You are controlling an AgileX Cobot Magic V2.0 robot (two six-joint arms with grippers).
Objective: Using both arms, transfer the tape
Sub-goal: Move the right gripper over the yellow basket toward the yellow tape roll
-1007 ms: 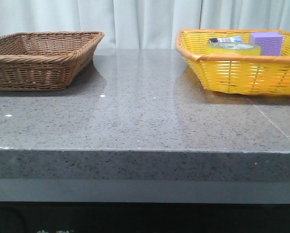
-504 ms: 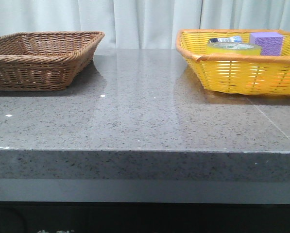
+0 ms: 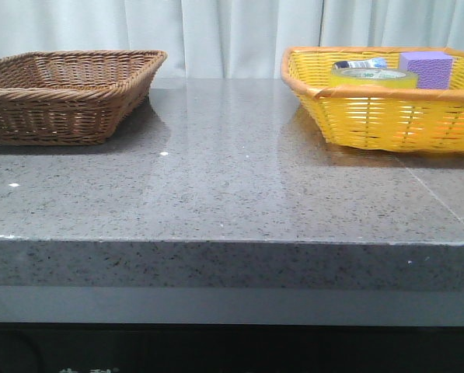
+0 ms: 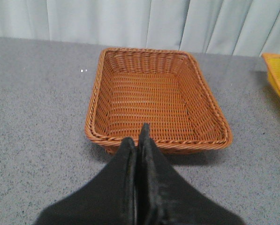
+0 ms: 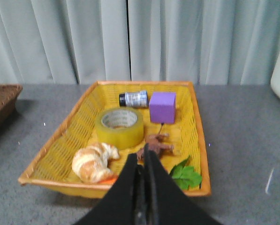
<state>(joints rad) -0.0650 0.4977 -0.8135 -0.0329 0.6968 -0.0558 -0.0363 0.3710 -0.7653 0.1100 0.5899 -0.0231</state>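
Note:
The yellow tape roll point(image 5: 119, 127) lies flat in the yellow basket point(image 5: 200, 140), near its middle; its top shows over the rim in the front view point(image 3: 373, 77). My right gripper point(image 5: 142, 157) is shut and empty, above the basket's near edge, short of the tape. My left gripper point(image 4: 137, 138) is shut and empty, just before the near rim of the empty brown basket point(image 4: 95, 112). Neither arm shows in the front view.
In the yellow basket point(image 3: 387, 116) lie a purple block point(image 5: 162, 107), a dark-capped bottle point(image 5: 133, 98), a croissant point(image 5: 94, 161), a brown toy point(image 5: 157, 144) and a green leaf point(image 5: 185, 177). The brown basket point(image 3: 61, 93) stands at the far left of the grey table point(image 3: 232, 186).

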